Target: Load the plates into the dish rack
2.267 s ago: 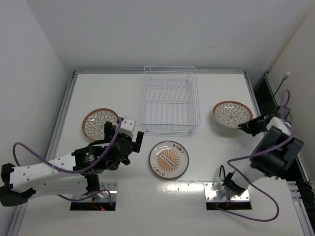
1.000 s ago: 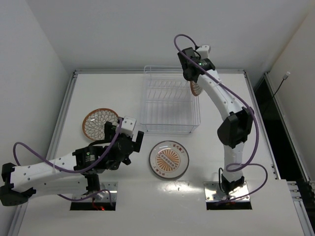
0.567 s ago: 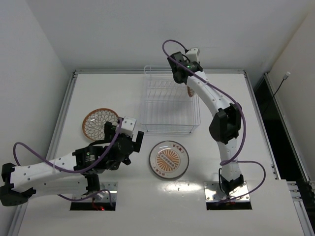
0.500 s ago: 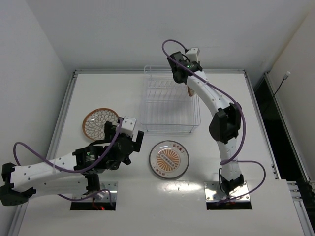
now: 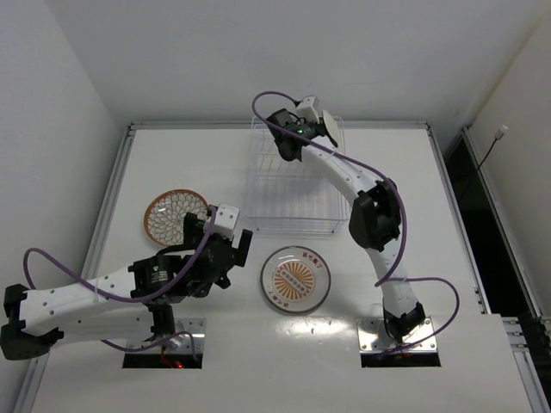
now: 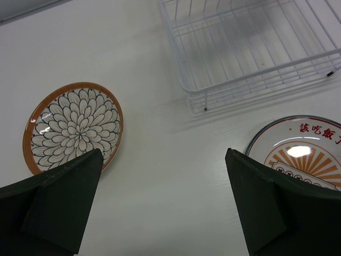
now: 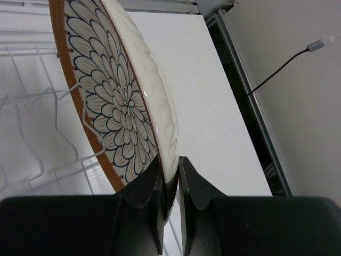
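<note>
Swung leftward since a moment ago, the right gripper (image 7: 169,178) — clamped on the scale-pattern plate (image 7: 122,101) — hangs over the far end of the dish rack (image 5: 297,185). Lower it upright, edge between two wires; the left gripper (image 6: 164,160) idles, fingers apart.

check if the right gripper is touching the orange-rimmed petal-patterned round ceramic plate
Touching. The right wrist view shows the right gripper closed on the rim of the orange-rimmed petal-patterned round ceramic plate, both fingers pressed against it with no gap.
</note>
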